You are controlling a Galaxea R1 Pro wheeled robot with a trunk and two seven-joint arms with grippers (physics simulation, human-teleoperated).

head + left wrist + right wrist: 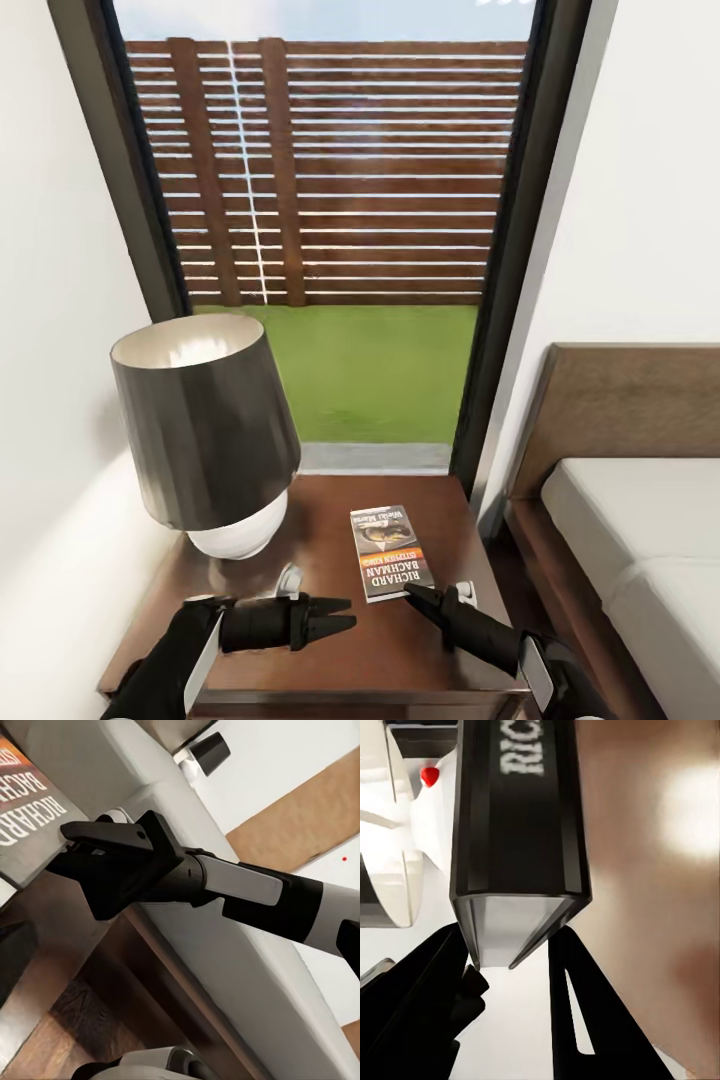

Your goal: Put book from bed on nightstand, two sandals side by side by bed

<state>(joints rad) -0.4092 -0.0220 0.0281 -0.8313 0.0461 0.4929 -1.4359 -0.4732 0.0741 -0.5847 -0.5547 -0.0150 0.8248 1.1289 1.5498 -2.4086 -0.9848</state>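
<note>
- Here the right gripper (412, 594) sits at the near edge of the book (390, 550), fingers (577, 1020) closed on either side of it, holding it.
- The left gripper (340, 614) hovers over the nightstand (330, 660), fingers parted, empty.
- The book is held above the nightstand, right of the lamp (205, 435); the bed (640, 520) stands further right.

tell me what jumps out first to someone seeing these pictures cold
The big table lamp with a dark grey shade and white base stands on the left of the glossy dark brown wooden nightstand, in front of a tall black-framed window showing grass and a slatted fence. The thick dark grey paperback with an orange band is held above the nightstand, the right claw gripping its near edge, the left claw hovering beside it.
</note>
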